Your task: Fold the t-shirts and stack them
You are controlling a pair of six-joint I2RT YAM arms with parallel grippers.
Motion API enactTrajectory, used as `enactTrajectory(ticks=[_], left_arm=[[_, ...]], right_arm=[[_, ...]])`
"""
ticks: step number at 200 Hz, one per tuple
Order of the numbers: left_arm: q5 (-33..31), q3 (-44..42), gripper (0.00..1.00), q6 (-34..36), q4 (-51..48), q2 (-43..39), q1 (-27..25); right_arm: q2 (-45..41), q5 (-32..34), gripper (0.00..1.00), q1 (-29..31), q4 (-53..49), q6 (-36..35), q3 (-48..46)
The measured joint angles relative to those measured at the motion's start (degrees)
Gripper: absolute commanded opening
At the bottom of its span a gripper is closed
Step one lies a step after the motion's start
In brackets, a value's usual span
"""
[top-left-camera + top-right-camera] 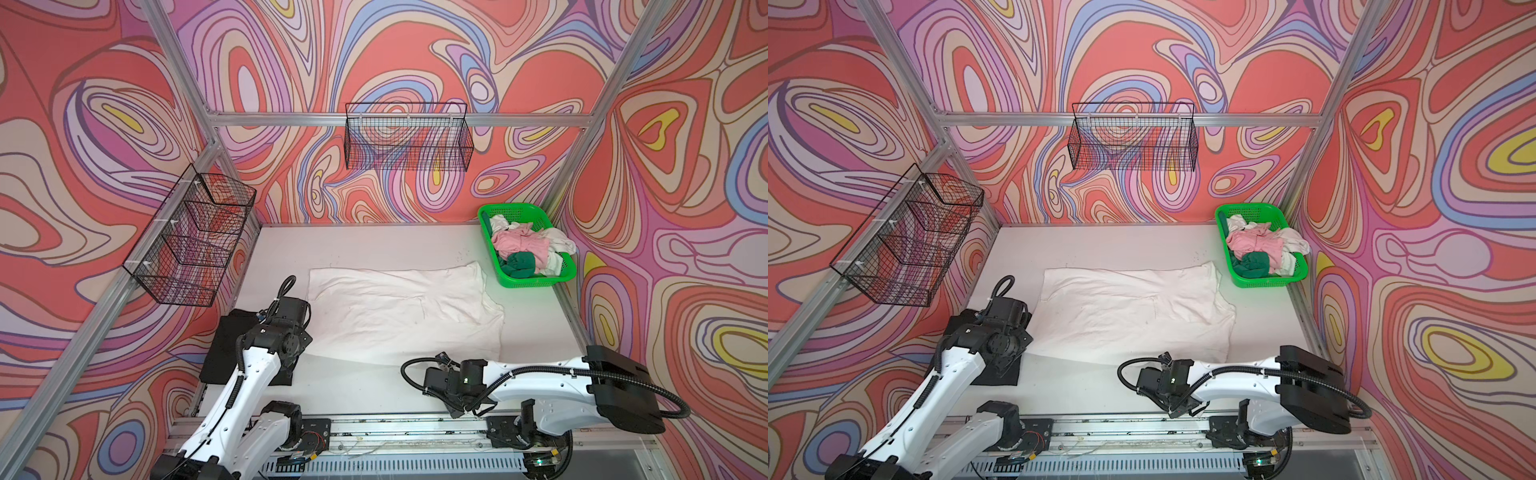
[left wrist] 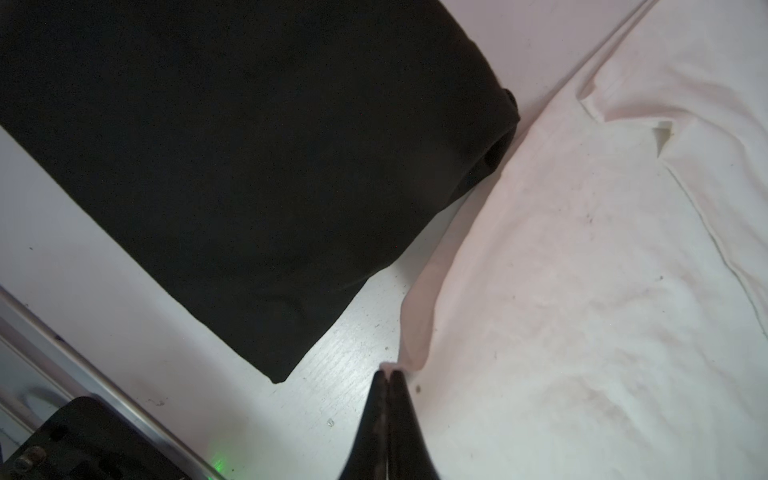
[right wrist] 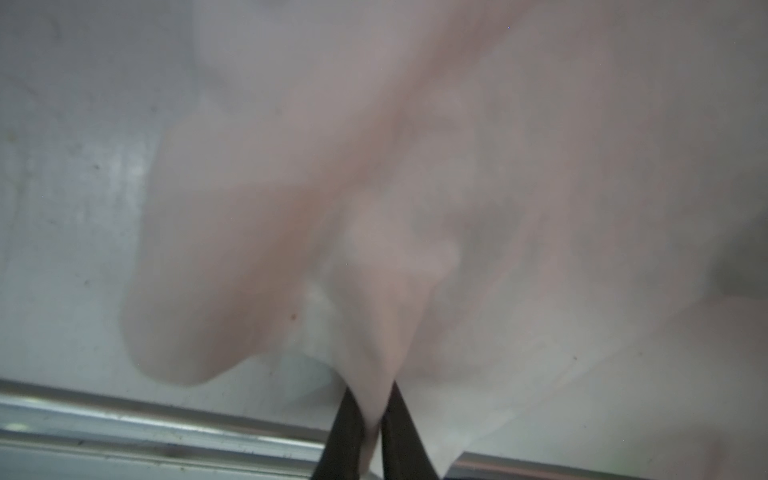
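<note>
Looked down, in both top views, on a pale, speckled worktop (image 1: 374, 245), boxed in on three sides by walls (image 1: 83, 124) printed with pink, lilac and coral swirls and framed with aluminium rails (image 1: 282, 119). Noted a black wire basket (image 1: 409, 141) hung on the back rail and a tiered wire rack (image 1: 187, 245) on the left wall. Found a green plastic basket (image 1: 536, 279) in the far right corner, heaped with a crumpled pink t-shirt (image 1: 515, 243), a white t-shirt (image 1: 559, 241) and a dark green t-shirt (image 1: 519, 264).

Saw the off-white t-shirt (image 1: 395, 307) spread flat across the middle of the worktop, and the black t-shirt (image 1: 220, 336) folded at the near left, just beside it and largely covered by the left arm (image 1: 253, 374).

Could not see either gripper from above, both tucked under their wrists. Caught the left gripper (image 2: 387, 374) only in its wrist view, clenched on a sliver of the off-white t-shirt's edge. Made out the right gripper (image 3: 376, 395) in a blurred wrist view, clamped on a bunch of the same pale cloth close above the worktop; could not tell which part of the shirt.
</note>
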Motion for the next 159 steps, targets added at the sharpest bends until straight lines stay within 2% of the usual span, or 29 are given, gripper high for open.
enactTrajectory(ticks=[48,116,137,159], left_arm=[[-0.2,0.0,0.0,0.02,0.17,0.52,0.0],[-0.98,0.0,0.0,0.2,0.83,2.86,0.0],[-1.4,0.15,0.0,0.2,1.05,3.8,0.0],[-1.68,0.92,0.0,0.17,1.11,5.11,0.0]], right_arm=[[-4.85,1.88,0.0,0.0,-4.85,0.37,7.85],[-7.72,10.19,0.0,-0.35,-12.85,0.07,17.92],[-8.46,12.61,0.0,-2.34,-13.81,-1.36,20.76],[-9.9,13.88,0.0,-7.02,-13.6,-4.31,23.32]])
